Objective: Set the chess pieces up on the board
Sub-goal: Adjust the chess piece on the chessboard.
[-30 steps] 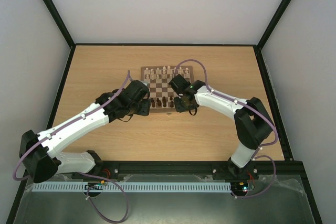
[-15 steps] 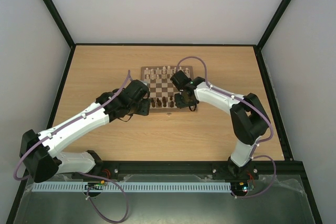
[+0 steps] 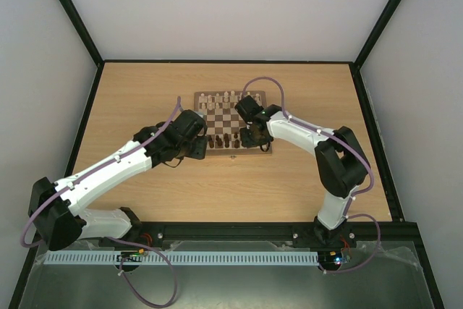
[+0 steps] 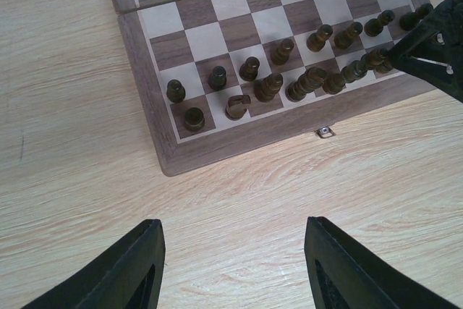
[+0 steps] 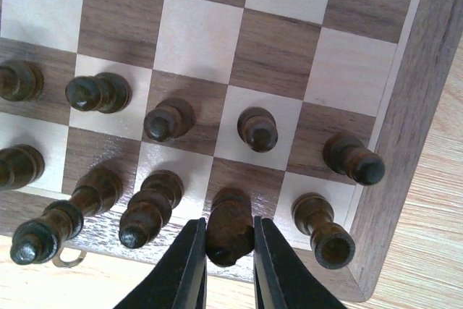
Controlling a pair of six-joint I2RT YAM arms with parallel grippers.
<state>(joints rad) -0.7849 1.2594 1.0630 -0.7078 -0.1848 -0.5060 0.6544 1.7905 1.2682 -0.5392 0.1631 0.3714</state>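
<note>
The board [image 3: 225,119] lies mid-table with cream pieces on its far rows and dark brown chess pieces [image 3: 223,140] on its two near rows. In the right wrist view my right gripper [image 5: 228,251] is shut on a dark brown piece [image 5: 229,226] that stands on a dark square of the near row, next to the corner rook [image 5: 324,230]. My left gripper [image 4: 233,235] is open and empty over bare table, just in front of the board's near left corner [image 4: 170,164]. The dark pieces [image 4: 249,95] show in its view in two rows.
The board's small front clasp [image 4: 325,132] sits at its near edge. The right arm's fingers [image 4: 427,45] reach over the board's right end in the left wrist view. Black frame rails border the table [image 3: 145,99] on all sides.
The right gripper has shifted slightly farther back and settled with the piece on the near row. The left arm has hardly moved.
</note>
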